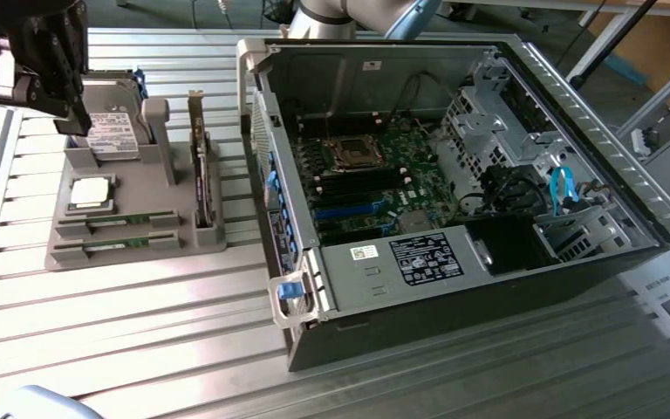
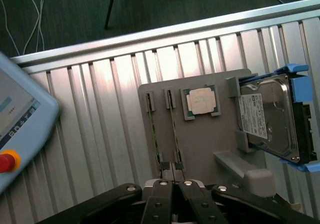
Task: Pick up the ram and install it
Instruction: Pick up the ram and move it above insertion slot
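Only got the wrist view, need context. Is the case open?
Observer: Yes. The case lies on its side, open, motherboard exposed.
Operator: Anything between holder and case?
Observer: A card stands upright on the holder's edge nearest the case.
Operator: Height of the claw?
Observer: It hangs well above the holder's drive end, touching neither ram stick.

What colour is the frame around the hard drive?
Blue; the frame around the hard drive shows best in the wrist view.
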Controlling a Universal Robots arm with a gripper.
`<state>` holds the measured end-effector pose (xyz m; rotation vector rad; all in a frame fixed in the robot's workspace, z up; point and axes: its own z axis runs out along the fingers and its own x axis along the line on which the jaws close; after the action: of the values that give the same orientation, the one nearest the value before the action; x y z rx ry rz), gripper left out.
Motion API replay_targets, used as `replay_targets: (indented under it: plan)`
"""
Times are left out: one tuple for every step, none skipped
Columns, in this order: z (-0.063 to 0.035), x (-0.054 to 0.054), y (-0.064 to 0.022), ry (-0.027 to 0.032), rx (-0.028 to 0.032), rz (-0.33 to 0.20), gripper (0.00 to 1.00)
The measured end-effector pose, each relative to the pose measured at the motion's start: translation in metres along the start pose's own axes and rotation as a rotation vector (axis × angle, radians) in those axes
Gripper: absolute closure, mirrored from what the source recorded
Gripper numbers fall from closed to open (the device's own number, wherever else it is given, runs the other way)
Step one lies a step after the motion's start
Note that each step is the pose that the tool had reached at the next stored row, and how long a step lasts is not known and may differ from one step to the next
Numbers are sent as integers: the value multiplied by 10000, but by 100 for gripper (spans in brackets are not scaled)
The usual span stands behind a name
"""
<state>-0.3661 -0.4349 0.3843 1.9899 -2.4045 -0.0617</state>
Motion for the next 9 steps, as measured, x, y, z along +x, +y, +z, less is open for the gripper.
replay_targets:
  plan:
    - [0,0,0,2,0,-51,90]
    - [1,0,0,4,-1,-112,90]
    - [1,0,0,7,-1,-175,90]
    - [0,0,0,9,-2,-212,90]
    - [0,0,0,9,-2,-215,90]
    - [0,0,0,10,-2,-216,90]
    - [0,0,0,9,-2,-216,90]
    - [0,0,0,10,-2,-216,90]
    - [0,0,0,10,-2,-216,90]
